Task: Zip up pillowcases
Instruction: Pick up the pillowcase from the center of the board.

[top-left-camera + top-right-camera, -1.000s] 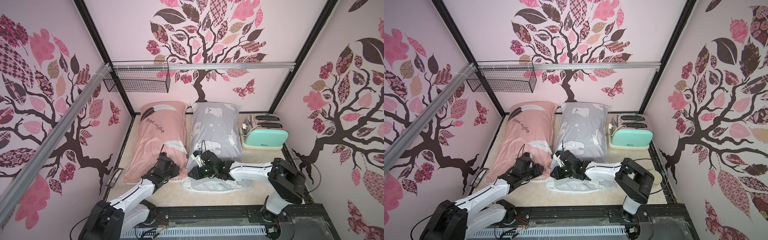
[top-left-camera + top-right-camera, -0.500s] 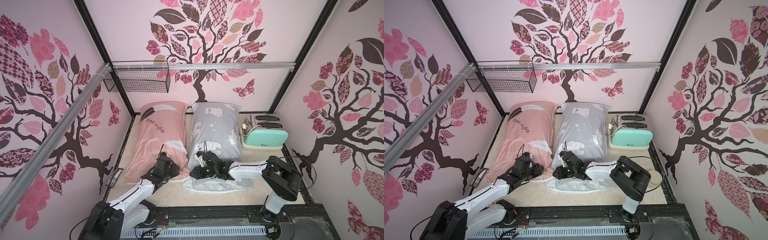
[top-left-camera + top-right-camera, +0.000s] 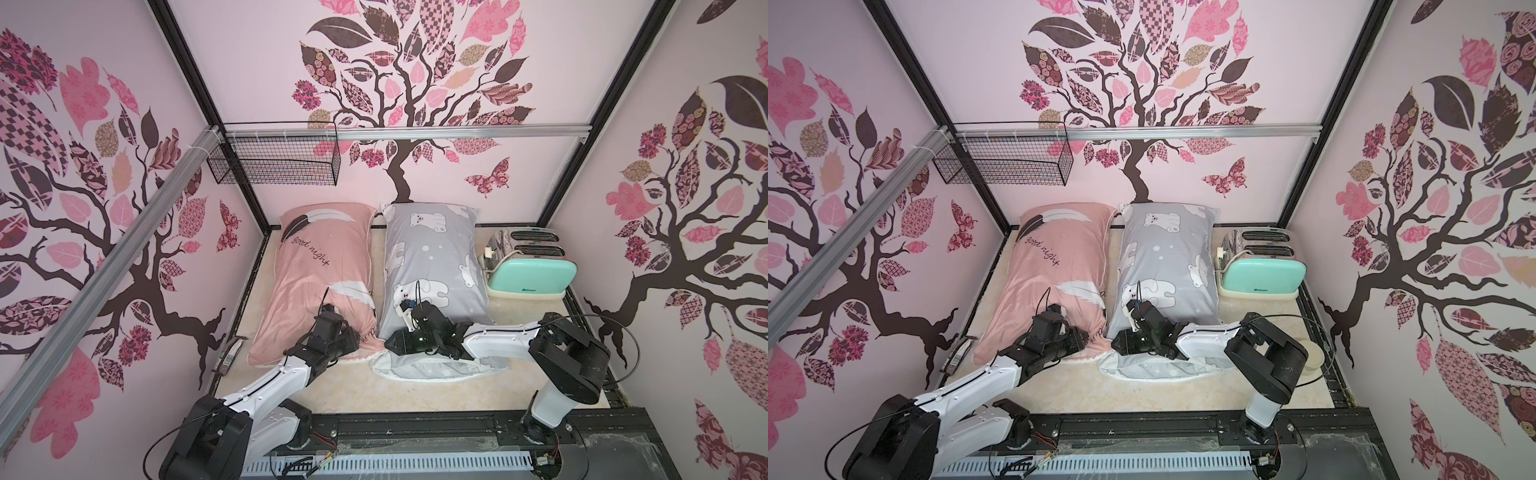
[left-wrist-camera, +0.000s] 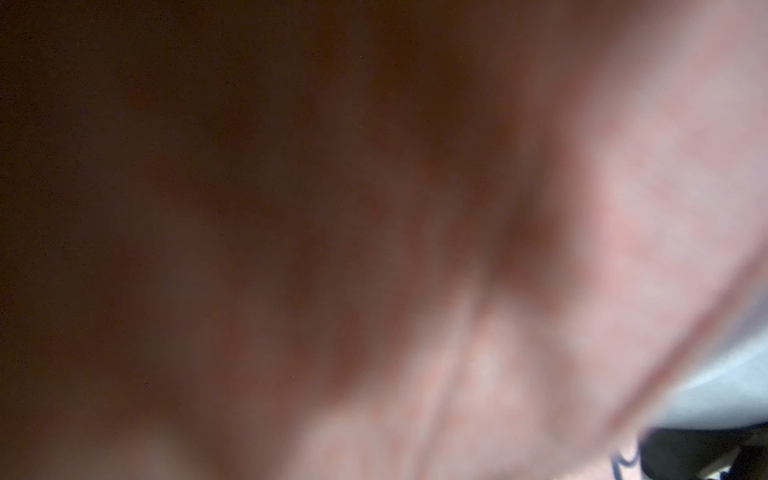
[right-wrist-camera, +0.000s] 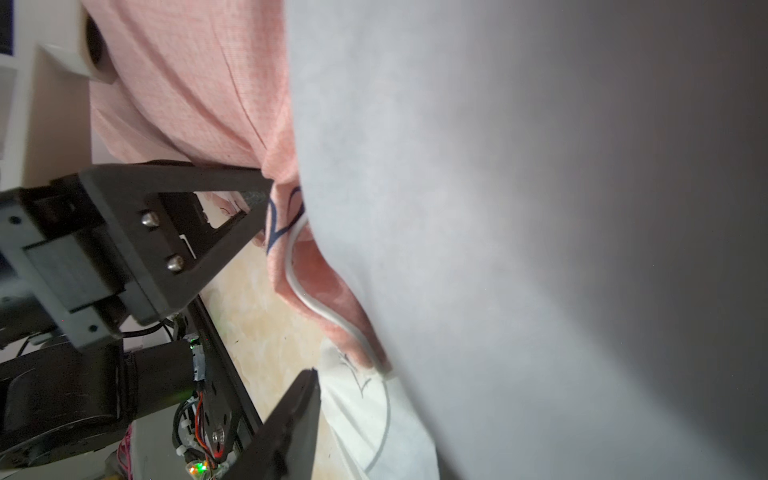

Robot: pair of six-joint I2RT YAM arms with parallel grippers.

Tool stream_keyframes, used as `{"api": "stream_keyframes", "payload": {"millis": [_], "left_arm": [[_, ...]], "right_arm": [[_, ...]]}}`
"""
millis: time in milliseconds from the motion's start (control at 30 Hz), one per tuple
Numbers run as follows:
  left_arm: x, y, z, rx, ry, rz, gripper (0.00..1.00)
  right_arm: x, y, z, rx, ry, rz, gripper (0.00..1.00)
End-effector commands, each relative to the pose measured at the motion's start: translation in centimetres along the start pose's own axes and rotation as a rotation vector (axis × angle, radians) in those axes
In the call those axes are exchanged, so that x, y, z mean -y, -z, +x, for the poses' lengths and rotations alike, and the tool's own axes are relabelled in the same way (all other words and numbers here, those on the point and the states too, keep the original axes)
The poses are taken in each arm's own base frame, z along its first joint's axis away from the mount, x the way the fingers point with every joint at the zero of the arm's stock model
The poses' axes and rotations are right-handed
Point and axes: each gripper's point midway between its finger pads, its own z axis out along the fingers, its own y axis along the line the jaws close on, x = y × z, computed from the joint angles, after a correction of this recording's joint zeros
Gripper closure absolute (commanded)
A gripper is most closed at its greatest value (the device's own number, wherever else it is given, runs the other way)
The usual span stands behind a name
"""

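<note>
Two pillowcases lie side by side in both top views, a pink one (image 3: 320, 274) and a grey one with polar bears (image 3: 432, 266). The grey one's near end gapes, showing white filling (image 3: 436, 368). My left gripper (image 3: 356, 338) presses into the pink one's near right corner. The left wrist view shows mostly blurred pink fabric (image 4: 623, 208), and the right wrist view shows just one of this gripper's fingers (image 5: 187, 232). My right gripper (image 3: 390, 345) sits at the grey one's near left corner. One of its fingers (image 5: 291, 419) stands well off-centre; grey fabric (image 5: 498, 249) hides the other.
A mint toaster (image 3: 532, 274) stands to the right of the grey pillow. A wire basket (image 3: 274, 162) hangs on the back wall. A tape roll (image 3: 1312, 357) lies by the right arm's elbow. Beige tabletop (image 3: 415, 395) runs to a black front rail (image 3: 415, 428).
My right gripper has shifted a little at the grey pillowcase's near left corner and its jaws have spread. The left arm has hardly moved.
</note>
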Motion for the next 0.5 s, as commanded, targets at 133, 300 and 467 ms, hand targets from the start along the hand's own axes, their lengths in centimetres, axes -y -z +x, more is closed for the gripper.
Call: {"api": "stream_keyframes", "payload": {"millis": [133, 300, 467], "left_arm": [[-0.8, -0.3, 0.5, -0.023, 0.008, -0.030, 0.54], [-0.7, -0.5, 0.6, -0.031, 0.013, -0.026, 0.55], [-0.7, -0.5, 0.5, -0.026, 0.015, -0.023, 0.56]], "right_arm": [[-1.1, -0.9, 0.9, -0.048, -0.050, -0.117, 0.64], [-0.5, -1.5, 1.5, -0.068, -0.058, -0.111, 0.66], [-0.3, -1.7, 1.5, -0.063, -0.055, -0.107, 0.55]]}}
